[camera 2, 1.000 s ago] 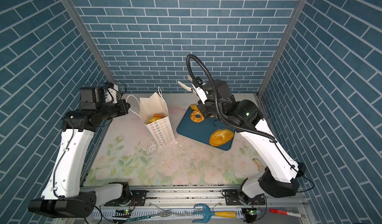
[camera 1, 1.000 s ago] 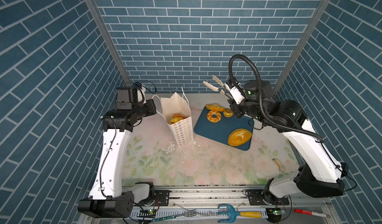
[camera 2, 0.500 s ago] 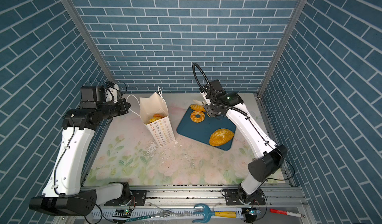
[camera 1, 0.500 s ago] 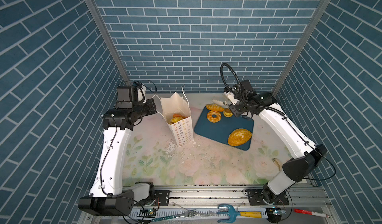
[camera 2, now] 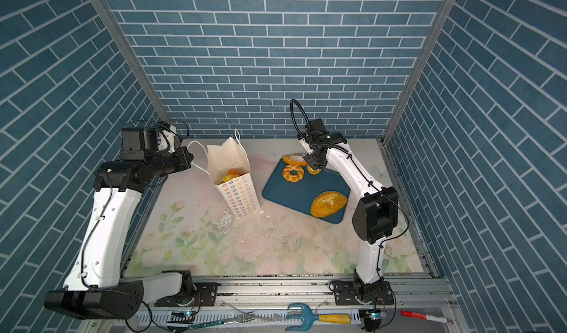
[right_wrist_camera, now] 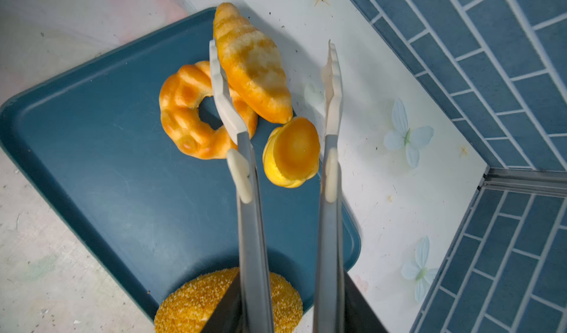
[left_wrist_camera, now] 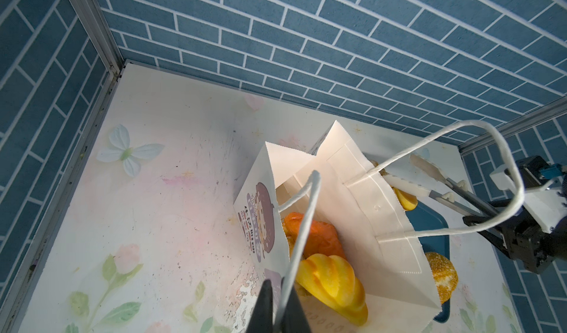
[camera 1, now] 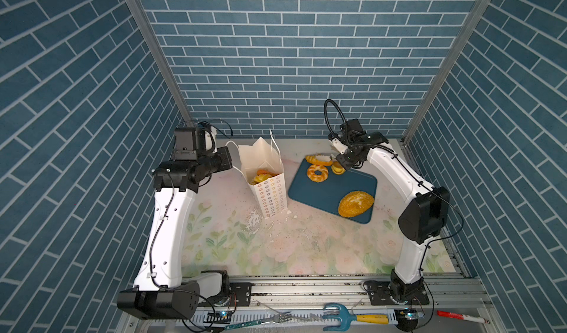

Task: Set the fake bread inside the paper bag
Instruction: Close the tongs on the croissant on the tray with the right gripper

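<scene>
The white paper bag (camera 1: 264, 159) (camera 2: 227, 156) (left_wrist_camera: 352, 193) stands open left of the blue tray (camera 1: 325, 193) (right_wrist_camera: 107, 162). An orange piece (left_wrist_camera: 322, 239) and a yellow piece (left_wrist_camera: 331, 282) of fake bread lie inside it. My left gripper (left_wrist_camera: 280, 303) (camera 1: 230, 162) is shut on the bag's cord handle (left_wrist_camera: 302, 230). On the tray lie a croissant (right_wrist_camera: 251, 64) (camera 1: 319, 160), a twisted ring (right_wrist_camera: 181, 113), a small bun (right_wrist_camera: 291, 152) and a seeded loaf (camera 1: 356, 204). My right gripper (right_wrist_camera: 291, 280) (camera 1: 343, 159) holds tongs (right_wrist_camera: 251, 224). Their white tips stand apart around the croissant's end, with the bun between the arms.
The tray's far corner sits close to the back wall (camera 1: 276, 101), and the right wall (right_wrist_camera: 491, 70) is near the tongs. Paper flakes (camera 1: 254, 221) litter the floral mat in front of the bag. A fork (camera 1: 276, 317), a blue hand fork (camera 1: 340, 317) and a red marker (camera 1: 457, 315) lie on the front rail.
The right arm has come down from above the tray to its far corner. The tongs have spread wider, now around the croissant and bun. The left arm has stayed put.
</scene>
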Tool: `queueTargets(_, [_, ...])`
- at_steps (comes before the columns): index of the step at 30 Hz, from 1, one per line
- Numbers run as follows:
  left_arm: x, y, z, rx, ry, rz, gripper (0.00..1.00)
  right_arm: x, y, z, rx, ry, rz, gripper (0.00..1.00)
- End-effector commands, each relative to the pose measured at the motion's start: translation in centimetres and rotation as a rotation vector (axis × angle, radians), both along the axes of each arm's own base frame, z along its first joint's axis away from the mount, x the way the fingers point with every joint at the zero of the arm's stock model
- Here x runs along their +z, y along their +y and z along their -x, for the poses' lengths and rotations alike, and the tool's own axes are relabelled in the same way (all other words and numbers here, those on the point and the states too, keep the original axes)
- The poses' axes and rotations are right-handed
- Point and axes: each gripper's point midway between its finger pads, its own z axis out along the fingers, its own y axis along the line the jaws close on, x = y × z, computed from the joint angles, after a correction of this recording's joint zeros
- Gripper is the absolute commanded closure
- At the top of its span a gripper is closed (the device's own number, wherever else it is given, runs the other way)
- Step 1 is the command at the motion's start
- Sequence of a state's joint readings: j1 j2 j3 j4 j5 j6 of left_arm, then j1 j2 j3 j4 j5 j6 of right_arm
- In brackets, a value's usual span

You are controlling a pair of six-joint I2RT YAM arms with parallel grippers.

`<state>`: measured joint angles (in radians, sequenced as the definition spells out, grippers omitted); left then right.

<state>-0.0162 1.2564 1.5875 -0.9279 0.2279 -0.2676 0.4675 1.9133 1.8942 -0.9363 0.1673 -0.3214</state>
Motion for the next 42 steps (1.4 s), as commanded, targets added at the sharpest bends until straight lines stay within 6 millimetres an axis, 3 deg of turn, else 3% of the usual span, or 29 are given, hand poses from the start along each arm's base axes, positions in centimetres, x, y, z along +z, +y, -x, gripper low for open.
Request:
queueTargets(1, [0.0,0.2,0.0,0.0,0.015,-0.017,0.9,0.8,1.0,-1.6,0.056,-0.038,-0.027,0.56])
queueTargets(10, [-0.3,0.3,-0.5,0.005,0.026,-0.017,0.9,-1.5,1.7,-2.1,0.076,0.041,-0.054,0.52])
queueTargets(15, [-0.4,0.3,-0.6,0.007,0.03,-0.018,0.9,-4.0,1.7,-3.0,0.062,0.073,-0.049,0.52])
queueTargets(23, [-0.4,0.4,-0.6,0.008,0.03,-0.024,0.9,-5.6,2.3,-2.3,0.087,0.141,-0.071,0.62])
queueTargets(27, [-0.4,0.4,-0.6,0.008,0.027,-0.02,0.9,-4.6,2.6,-1.8,0.094,0.124,-0.086,0.71])
queueTargets(34, [-0.3,0.2,-0.5,0.003,0.017,-0.011,0.9,-3.7,2.9,0.2,0.106,0.124,-0.084,0.75])
queueTargets(42, [0.1,0.0,-0.5,-0.006,0.004,-0.003,0.9,1.1,2.7,1.0,0.056,0.004,-0.146,0.78])
